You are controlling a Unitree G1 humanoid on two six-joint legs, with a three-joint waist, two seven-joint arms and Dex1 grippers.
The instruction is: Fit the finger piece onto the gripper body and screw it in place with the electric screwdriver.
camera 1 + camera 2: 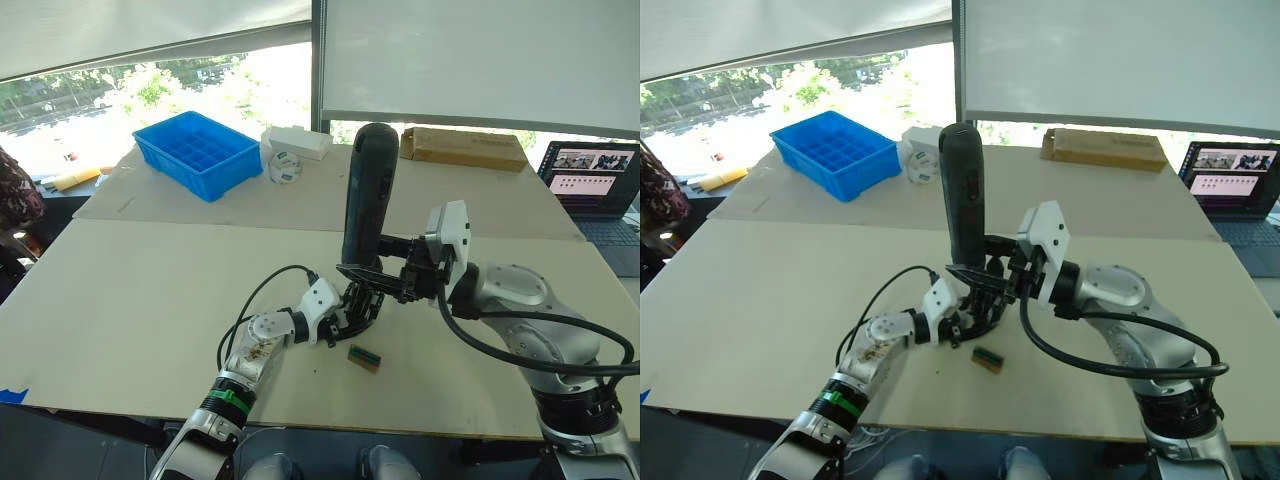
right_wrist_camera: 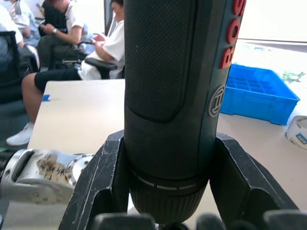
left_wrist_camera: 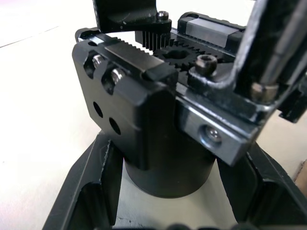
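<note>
My left gripper [image 1: 352,308] is shut on the gripper body [image 3: 163,143] and holds it standing on the table near the front middle. Its round black base sits between my left fingers [image 3: 91,191], with gear teeth and a toothed rack on top. My right gripper [image 1: 367,268] is shut on the electric screwdriver [image 1: 366,190], a thick black tool standing upright directly over the body. The thin metal bit [image 3: 278,45] comes down onto the body's metal bracket. A flat black pointed part [image 1: 350,272], a finger of my right gripper, reaches in over the body.
A small green-and-tan block [image 1: 364,357] lies on the table just in front of the grippers. At the back stand a blue bin [image 1: 197,152], a white box [image 1: 296,142], a tape roll [image 1: 284,167] and a cardboard box [image 1: 462,148]. A laptop [image 1: 595,185] is far right. People sit beyond the table [image 2: 72,43].
</note>
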